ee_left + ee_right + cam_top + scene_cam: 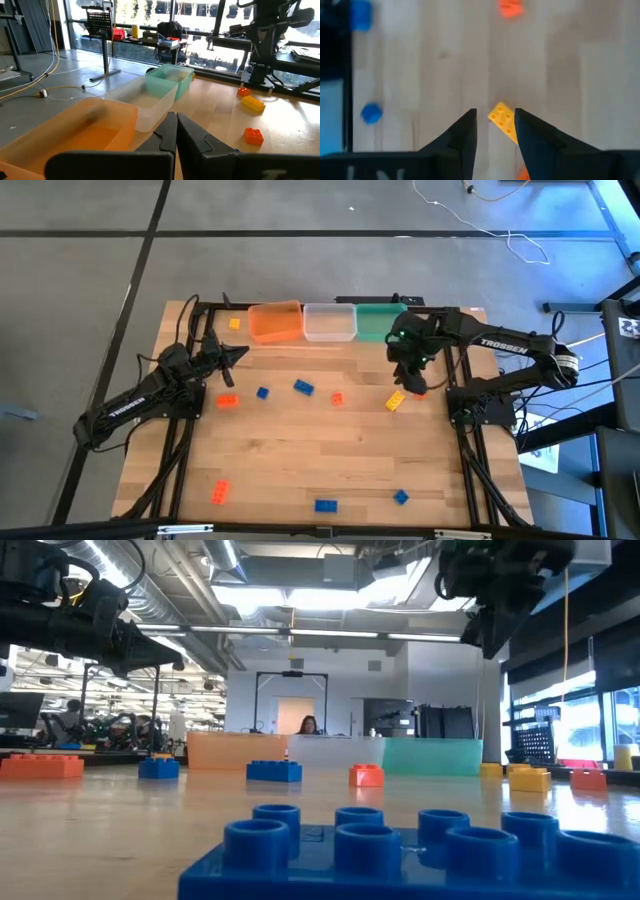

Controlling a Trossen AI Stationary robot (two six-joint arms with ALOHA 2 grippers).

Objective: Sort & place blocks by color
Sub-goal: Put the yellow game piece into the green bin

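Wooden table (300,450) below me: my right gripper (493,131) hangs part-open, empty, over a yellow brick (503,121).

Three tubs sit in a row at the far edge of the wooden tabletop (300,465): orange tub (274,321), clear tub (329,322), green tub (375,320).

Looks like a big open robotics lab: exposed ceiling ducts (150,605), strip lights, floor-to-ceiling windows (200,30), loose cables (500,230) on grey flooring, plus a wooden table (300,450) with arms bolted to its edges.
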